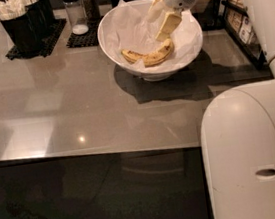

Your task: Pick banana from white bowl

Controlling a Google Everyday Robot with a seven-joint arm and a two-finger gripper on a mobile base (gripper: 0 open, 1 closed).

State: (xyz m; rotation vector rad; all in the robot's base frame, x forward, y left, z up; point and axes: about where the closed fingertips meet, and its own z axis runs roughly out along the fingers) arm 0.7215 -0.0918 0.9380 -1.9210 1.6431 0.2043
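Note:
The white bowl stands at the back of the grey table, lined with crumpled white paper. The banana, small, curved, yellow with brown speckles, lies on the paper at the bowl's bottom. My gripper reaches into the bowl from the upper right, its pale yellow tip just above the banana's right end, very near or touching it. It does not hold the banana.
A black holder with white sticks and shakers on a black mat stand at the back left. A dark rack lines the right edge. My white base fills the lower right. The grey table stretches toward me.

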